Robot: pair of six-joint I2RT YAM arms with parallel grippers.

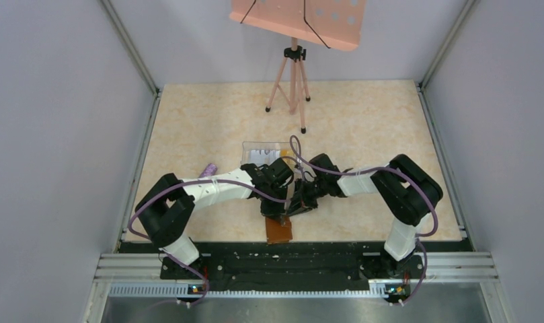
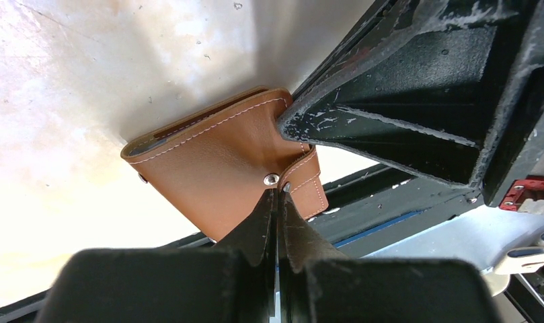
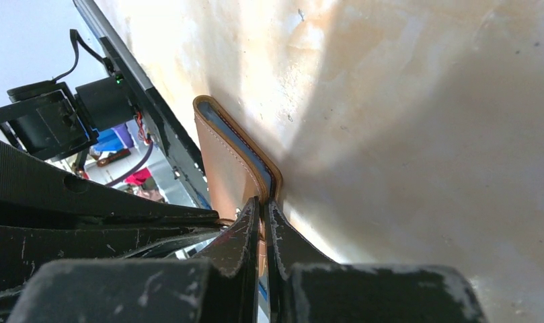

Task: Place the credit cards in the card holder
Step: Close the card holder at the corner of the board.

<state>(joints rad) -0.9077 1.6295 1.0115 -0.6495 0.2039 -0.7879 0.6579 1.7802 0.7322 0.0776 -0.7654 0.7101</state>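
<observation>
The card holder point(image 2: 215, 161), a brown leather wallet, is folded closed near the table's front edge; it also shows in the top view point(image 1: 279, 231). My left gripper point(image 2: 278, 194) is shut, its tips pinching at the snap tab point(image 2: 311, 187). My right gripper point(image 3: 263, 204) is shut on the wallet's edge point(image 3: 222, 158), where a blue-grey strip point(image 3: 245, 147) shows between the leather leaves; I cannot tell if it is a card. In the top view the left gripper point(image 1: 277, 212) and the right gripper point(image 1: 298, 208) meet over the wallet. No loose credit cards show clearly.
A clear plastic box point(image 1: 262, 151) sits just behind the grippers, with a small orange-yellow patch inside. A small purple object point(image 1: 208, 169) lies to the left. A pink tripod point(image 1: 292, 87) with a board stands at the back. The black base rail point(image 1: 289, 259) runs just below the wallet.
</observation>
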